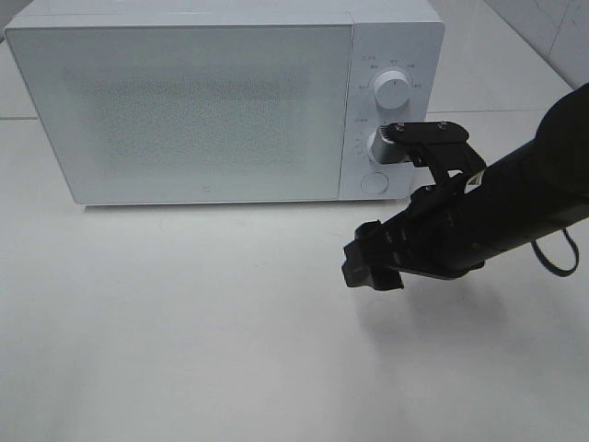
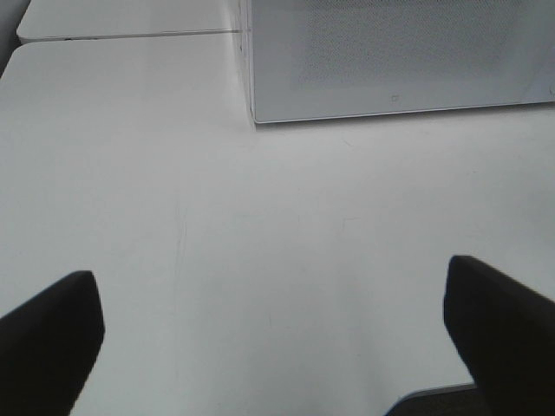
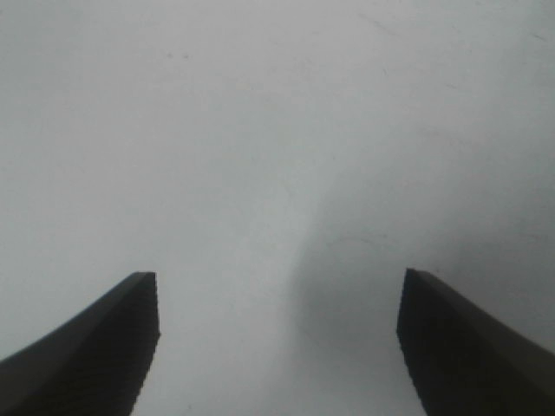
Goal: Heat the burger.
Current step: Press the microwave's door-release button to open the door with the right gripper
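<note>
The burger is out of view in every frame. The white microwave (image 1: 184, 110) stands at the back of the table with its door shut; its lower front also shows in the left wrist view (image 2: 390, 61). My right gripper (image 1: 366, 264) hangs low over the table in front of the microwave's control panel; in the right wrist view (image 3: 277, 347) its fingers are spread wide with only bare table between them. My left gripper (image 2: 273, 347) is open and empty over the table, facing the microwave's left front corner. It does not show in the exterior view.
The microwave's panel has an upper knob (image 1: 393, 93), a lower knob (image 1: 382, 145) and a round button (image 1: 374, 182). The white table (image 1: 184, 322) runs in front of it. A seam between two tabletops (image 2: 121, 35) lies left of the microwave.
</note>
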Robot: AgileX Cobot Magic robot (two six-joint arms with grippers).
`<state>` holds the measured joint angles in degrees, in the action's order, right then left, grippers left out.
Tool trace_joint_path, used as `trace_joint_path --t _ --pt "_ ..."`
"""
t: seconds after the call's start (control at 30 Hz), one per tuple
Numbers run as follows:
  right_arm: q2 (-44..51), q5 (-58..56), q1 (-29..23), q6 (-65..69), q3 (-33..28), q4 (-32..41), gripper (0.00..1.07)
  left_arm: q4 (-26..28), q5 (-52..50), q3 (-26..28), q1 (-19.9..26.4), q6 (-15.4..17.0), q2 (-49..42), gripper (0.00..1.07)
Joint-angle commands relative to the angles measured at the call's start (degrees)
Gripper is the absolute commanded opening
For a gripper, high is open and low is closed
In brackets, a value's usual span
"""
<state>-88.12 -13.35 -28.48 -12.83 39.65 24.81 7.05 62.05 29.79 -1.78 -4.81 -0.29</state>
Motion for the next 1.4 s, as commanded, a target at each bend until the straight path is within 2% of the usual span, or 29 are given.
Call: trace_joint_path --t 0.03,0.23,0.8,0.9,0.93,1.0,1.07,1.1,1.17,1.4 --pt "5.5 -6.93 0.57 3.5 -0.17 -8.02 0.75 0.4 -0.74 -0.23 0.23 -0.06 -0.97 1.0" --pt "13.58 -16.39 0.57 5.21 -0.17 -13.24 0.75 0.4 -0.74 -0.23 0.23 -0.06 -0.97 1.0" --pt "39.36 -33.23 1.38 13.92 -0.34 -17.65 0.76 0.4 -0.74 -0.23 0.23 -0.06 -0.97 1.0" --pt "44.52 -37.07 4.47 13.98 -0.52 -18.51 0.76 0.4 -0.74 -0.23 0.23 -0.06 -0.97 1.0" --pt "48.07 -39.3 7.45 13.92 -0.52 -19.6 0.76 0.4 -0.74 -0.23 0.23 -0.06 -0.97 1.0" --pt "50.08 -40.05 8.82 13.87 -0.52 -20.11 0.76 0.4 -0.74 -0.23 0.23 -0.06 -0.97 1.0" --pt "55.81 -42.06 12.83 13.75 -0.52 -22.4 0.76 0.4 -0.74 -0.23 0.23 -0.06 -0.97 1.0" --pt "55.81 -42.06 12.83 13.75 -0.52 -22.4 0.76 0.4 -0.74 -0.23 0.23 -0.06 -0.97 1.0" --pt "63.31 -44.18 15.53 14.38 -0.52 -25.21 0.77 0.4 -0.74 -0.23 0.23 -0.06 -0.97 1.0" --pt "72.94 -46.35 18.56 15.3 -1.89 -27.5 0.8 0.4 -0.74 -0.23 0.23 -0.06 -0.97 1.0"
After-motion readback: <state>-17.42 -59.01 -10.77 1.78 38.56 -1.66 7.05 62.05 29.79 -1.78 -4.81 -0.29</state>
